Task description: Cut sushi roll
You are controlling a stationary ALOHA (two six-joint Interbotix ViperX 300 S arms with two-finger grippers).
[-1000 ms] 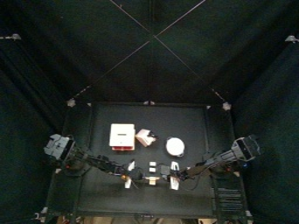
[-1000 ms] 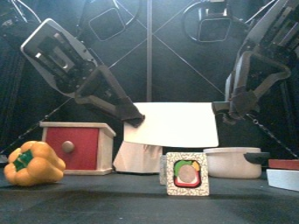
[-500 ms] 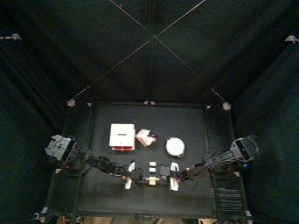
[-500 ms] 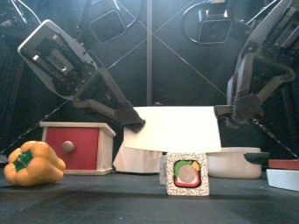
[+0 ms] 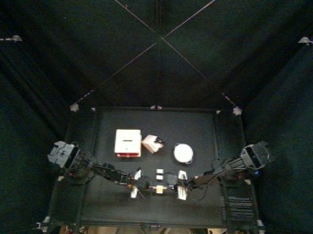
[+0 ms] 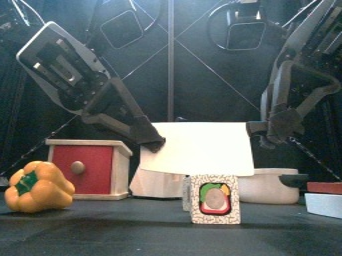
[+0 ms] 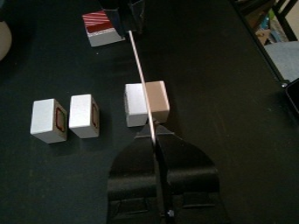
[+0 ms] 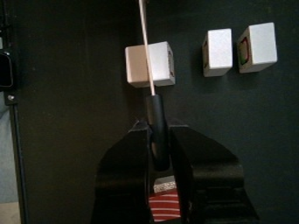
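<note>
left wrist view: sushi roll (image 7: 147, 100) under blade (image 7: 138, 61); left tool (image 7: 158, 157), right tool (image 8: 156, 144) clamped on blade.

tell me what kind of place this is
Most likely a robot lab test cell, not a kitchen: a small black table penned in by black curtains, with toy food on it, a sliced sushi roll piece and a plastic bell pepper. Both arms hold a broad white blade.

The white blade (image 6: 201, 147) looks matt plastic, the sushi roll (image 6: 213, 199) painted wood (smooth), the table (image 7: 222, 79) matt black.
</note>
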